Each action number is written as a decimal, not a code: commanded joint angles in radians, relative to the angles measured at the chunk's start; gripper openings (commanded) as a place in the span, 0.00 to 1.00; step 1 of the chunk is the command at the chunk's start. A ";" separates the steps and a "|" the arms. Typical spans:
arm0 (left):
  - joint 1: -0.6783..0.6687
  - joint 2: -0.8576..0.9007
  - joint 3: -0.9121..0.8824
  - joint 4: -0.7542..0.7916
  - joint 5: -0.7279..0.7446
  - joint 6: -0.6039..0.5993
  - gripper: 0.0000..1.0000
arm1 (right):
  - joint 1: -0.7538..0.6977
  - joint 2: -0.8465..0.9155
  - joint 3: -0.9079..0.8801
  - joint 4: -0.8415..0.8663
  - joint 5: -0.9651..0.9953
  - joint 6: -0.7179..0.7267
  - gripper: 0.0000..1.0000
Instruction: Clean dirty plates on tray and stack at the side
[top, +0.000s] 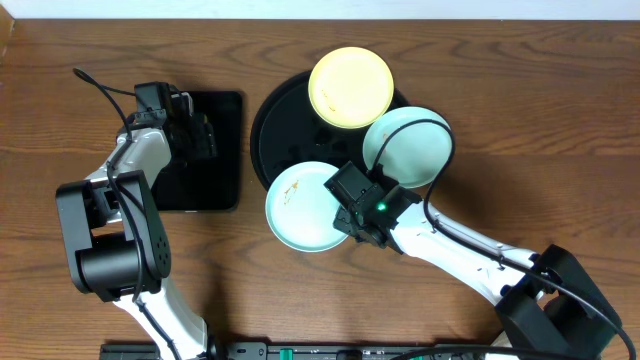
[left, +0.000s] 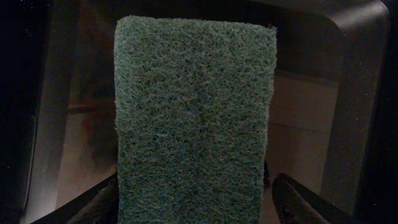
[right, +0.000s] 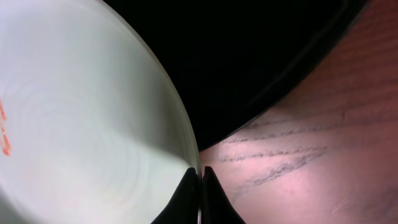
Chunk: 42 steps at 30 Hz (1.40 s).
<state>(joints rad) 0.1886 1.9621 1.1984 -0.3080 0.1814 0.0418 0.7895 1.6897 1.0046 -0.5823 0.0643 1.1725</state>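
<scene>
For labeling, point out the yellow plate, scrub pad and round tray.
yellow plate (top: 350, 87), overhead, center
scrub pad (left: 196, 118), left wrist, middle
round tray (top: 262, 125), overhead, left rim

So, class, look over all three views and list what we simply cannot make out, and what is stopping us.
- Left wrist view: whether the left gripper pinches the sponge; the bottom edge cuts off its fingers. Overhead, the left arm covers both.
- Overhead: the lower left of the far blue-green plate, under the right arm.
- Right wrist view: the orange smear on the near plate, cut by the left edge.
</scene>
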 joint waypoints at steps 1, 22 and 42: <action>0.001 -0.025 0.007 -0.005 0.009 0.000 0.75 | -0.010 0.005 0.011 -0.001 0.044 -0.142 0.01; 0.001 -0.051 0.007 -0.001 0.010 -0.001 0.75 | -0.176 0.005 0.303 -0.103 0.104 -0.924 0.01; 0.003 0.016 0.007 0.113 -0.044 -0.001 0.79 | -0.175 0.005 0.303 -0.095 0.103 -0.915 0.01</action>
<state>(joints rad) 0.1890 1.9480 1.1984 -0.2077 0.1661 0.0418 0.6155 1.6917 1.2934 -0.6746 0.1577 0.2657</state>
